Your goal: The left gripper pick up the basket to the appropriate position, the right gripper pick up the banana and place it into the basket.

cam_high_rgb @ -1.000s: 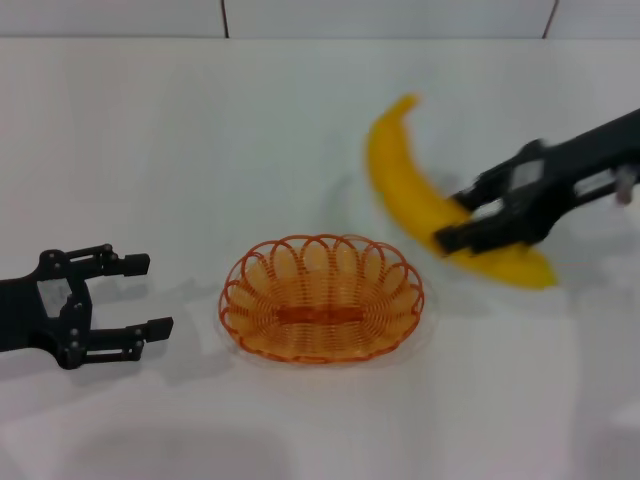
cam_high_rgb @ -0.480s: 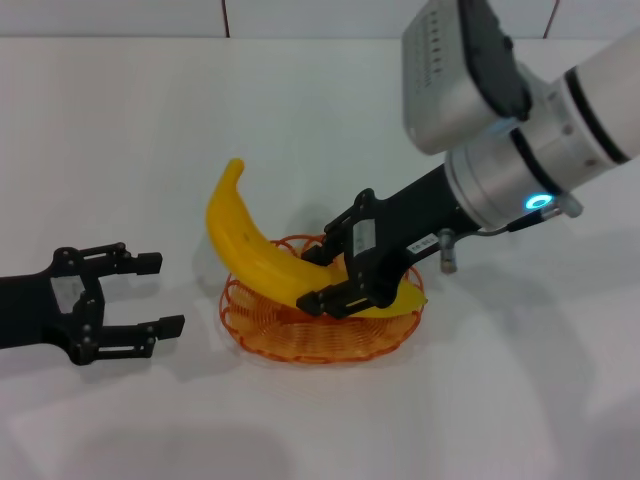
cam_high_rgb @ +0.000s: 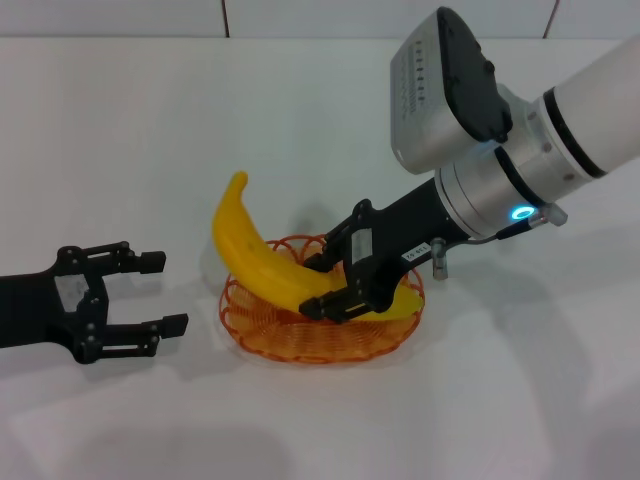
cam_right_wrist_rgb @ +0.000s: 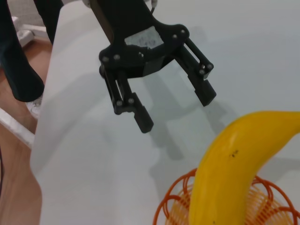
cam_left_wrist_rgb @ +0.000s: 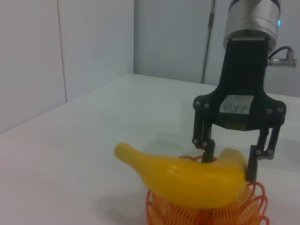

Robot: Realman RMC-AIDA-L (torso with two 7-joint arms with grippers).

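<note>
The banana (cam_high_rgb: 262,262) stays clamped in the right gripper (cam_high_rgb: 322,284), now a touch lower across the basket (cam_high_rgb: 322,340), one end jutting past the rim. The left gripper (cam_high_rgb: 154,292), fingers spread and empty, has barely shifted beside the basket on the table (cam_high_rgb: 150,130).

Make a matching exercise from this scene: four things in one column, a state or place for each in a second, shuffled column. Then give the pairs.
Things:
1. banana
2. basket
3. left gripper
4. right gripper

States:
A. open, empty, apart from the basket
B. orange wire, standing on the table
C. shut on the banana, over the basket
D. yellow, one end sticking out past the basket rim

Pairs: 1-D, 2-B, 3-A, 4-C
</note>
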